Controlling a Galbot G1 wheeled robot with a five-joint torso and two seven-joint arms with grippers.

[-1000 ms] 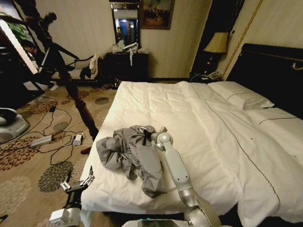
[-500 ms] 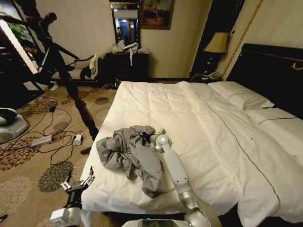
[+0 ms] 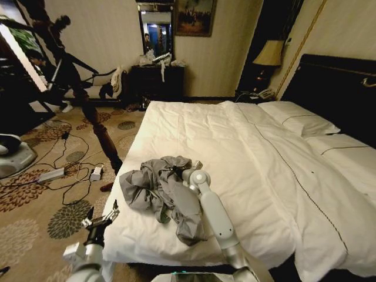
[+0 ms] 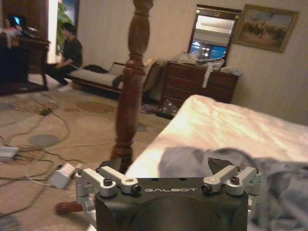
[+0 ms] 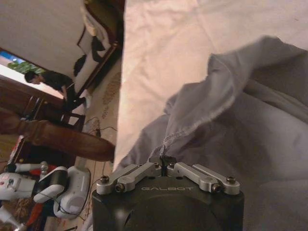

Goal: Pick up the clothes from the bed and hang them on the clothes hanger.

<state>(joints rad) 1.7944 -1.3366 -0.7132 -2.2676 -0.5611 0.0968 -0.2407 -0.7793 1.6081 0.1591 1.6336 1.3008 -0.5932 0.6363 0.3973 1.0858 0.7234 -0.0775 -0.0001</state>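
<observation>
Step in hand: you are at the pick-up. The grasp on the clothes [image 3: 161, 194] looks made; nothing is lifted yet, and hanging has not begun.

Clothes: the grey shirt lies crumpled on the white duvet of the bed [image 3: 247, 153], near the foot-end corner on the robot's left, close to the mattress edge.

Right gripper [image 3: 179, 171]: your right arm reaches across the bed to the far side of the heap. In the right wrist view the fingers [image 5: 159, 166] are drawn together, pinching a folded hem of the grey fabric at their tips.

Left gripper [image 3: 101, 218]: it hovers low beside the bed, just off the mattress corner, apart from the shirt. The left wrist view shows its fingers [image 4: 113, 175] spread wide and holding nothing, with the shirt ahead of them and the wooden bedpost [image 4: 131, 82] to one side.

Next move, as a judgement: raise the right arm slowly, so the thin fabric comes clear of the duvet without sliding out of the pinch. You hold only an edge, so expect the rest to hang and unfold. The free left gripper is well placed to take a second hold.

Risk: catching duvet together with shirt.
</observation>
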